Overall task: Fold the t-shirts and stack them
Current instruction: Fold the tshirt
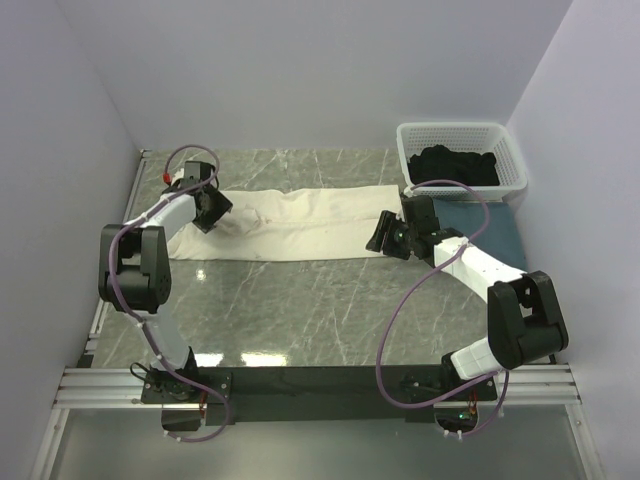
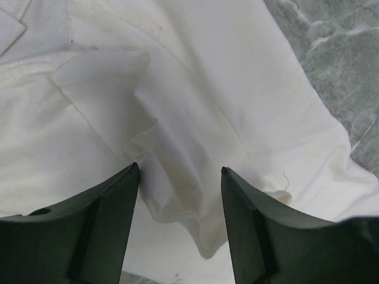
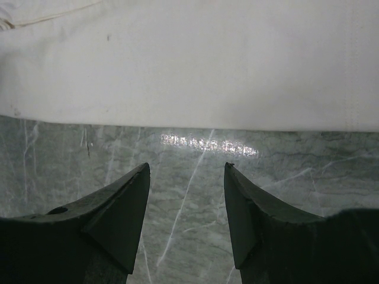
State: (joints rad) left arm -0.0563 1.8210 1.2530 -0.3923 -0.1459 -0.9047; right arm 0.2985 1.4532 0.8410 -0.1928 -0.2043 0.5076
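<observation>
The cream-white t-shirt (image 1: 290, 225) is laid out as a long band across the far half of the table (image 1: 300, 310), its long axis running left to right. The left gripper (image 2: 179, 171) is positioned over the band's left end. Its fingers are held apart, and a raised wrinkle of cloth lies between them without being clamped. The right gripper (image 3: 186, 168) is placed at the band's right end on the near side, also with its fingers apart. Only bare marble is seen between them, and the shirt's straight near edge lies just beyond the fingertips, toward the far side.

Each end is thus covered by its own arm. A fold across the long axis is judged to be the step in hand, and for this the right fingers would have to be advanced to the hem.

Open marble is available on the near side. To the right, room is limited by the slate-blue t-shirt (image 1: 495, 228) and by the basket (image 1: 460, 127), in which the black t-shirt (image 1: 455, 165) is kept.
</observation>
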